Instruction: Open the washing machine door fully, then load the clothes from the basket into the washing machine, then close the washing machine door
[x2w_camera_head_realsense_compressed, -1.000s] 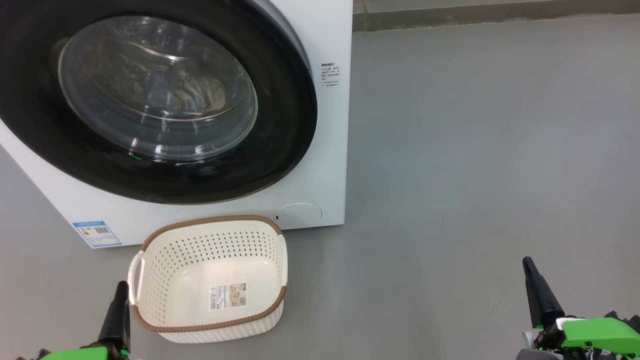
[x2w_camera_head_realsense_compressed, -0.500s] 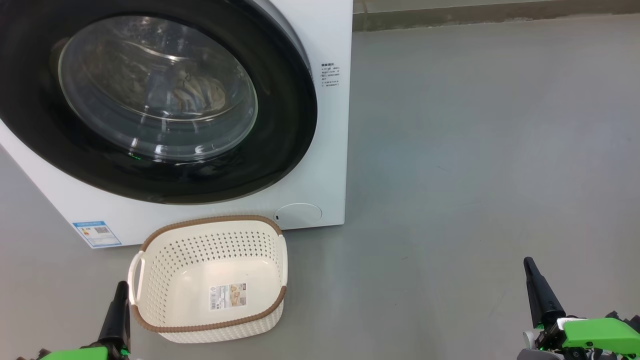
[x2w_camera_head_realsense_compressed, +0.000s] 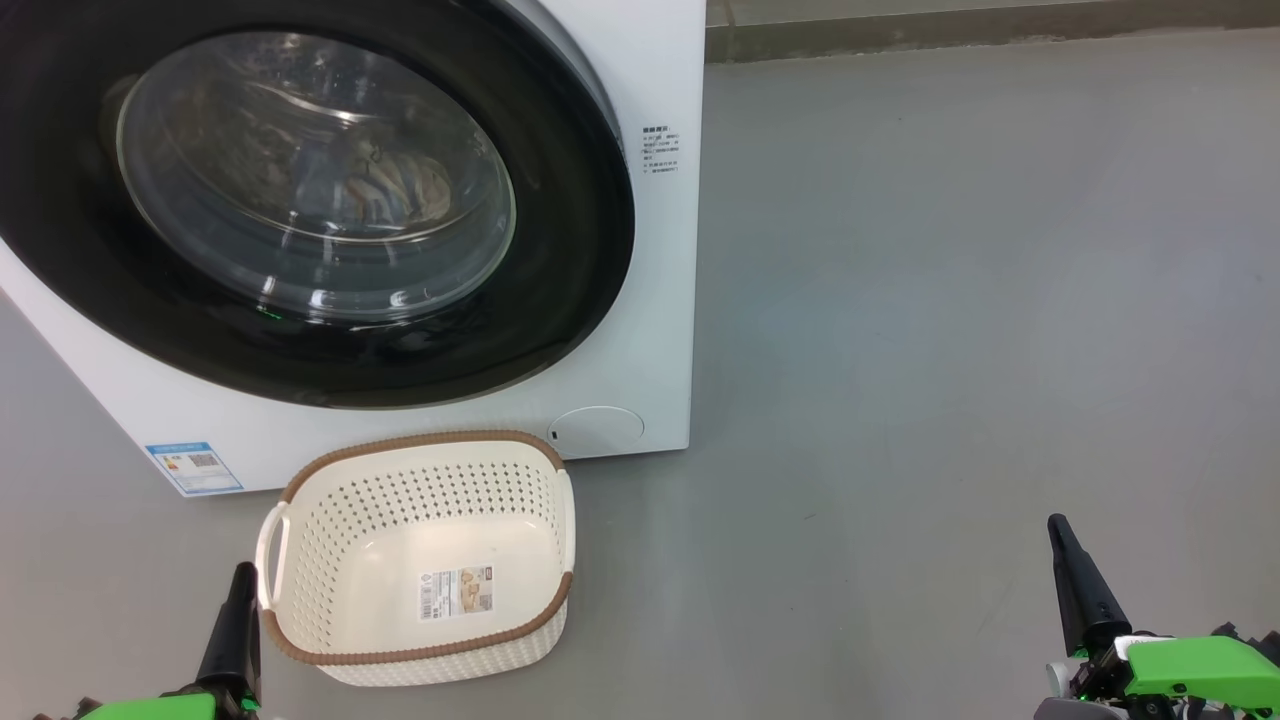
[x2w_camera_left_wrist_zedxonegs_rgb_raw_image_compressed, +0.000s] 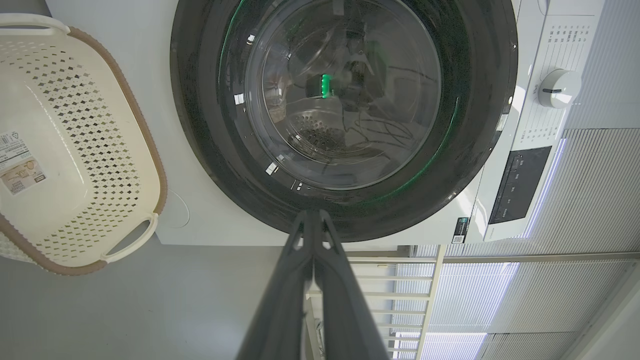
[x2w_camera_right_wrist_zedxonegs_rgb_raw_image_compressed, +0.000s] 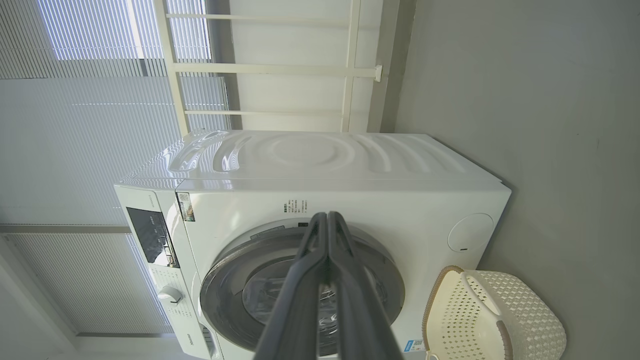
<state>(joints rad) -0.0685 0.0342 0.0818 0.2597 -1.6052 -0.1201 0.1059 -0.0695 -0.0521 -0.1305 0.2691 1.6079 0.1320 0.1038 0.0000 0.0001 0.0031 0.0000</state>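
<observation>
left gripper (x2w_camera_head_realsense_compressed: 240, 582) and right gripper (x2w_camera_head_realsense_compressed: 1060, 535) are both clenched on nothing. just beside the left one, the cream perforated basket (x2w_camera_head_realsense_compressed: 420, 441), brown-rimmed, sits before the white washing machine (x2w_camera_head_realsense_compressed: 640, 70). the glossy black-rimmed washing machine door (x2w_camera_head_realsense_compressed: 565, 250) is closed, with pale clothes (x2w_camera_head_realsense_compressed: 392, 190) behind the glass.

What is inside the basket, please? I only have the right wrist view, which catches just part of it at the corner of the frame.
Observer: The basket is empty. The head view looks straight into it and shows nothing but a label on its floor.
Operator: Thank you. Can you see where the clothes are?
Observer: Yes. In the head view, the clothes, cream with dark marks, lie behind the glass of the washing machine door.
</observation>
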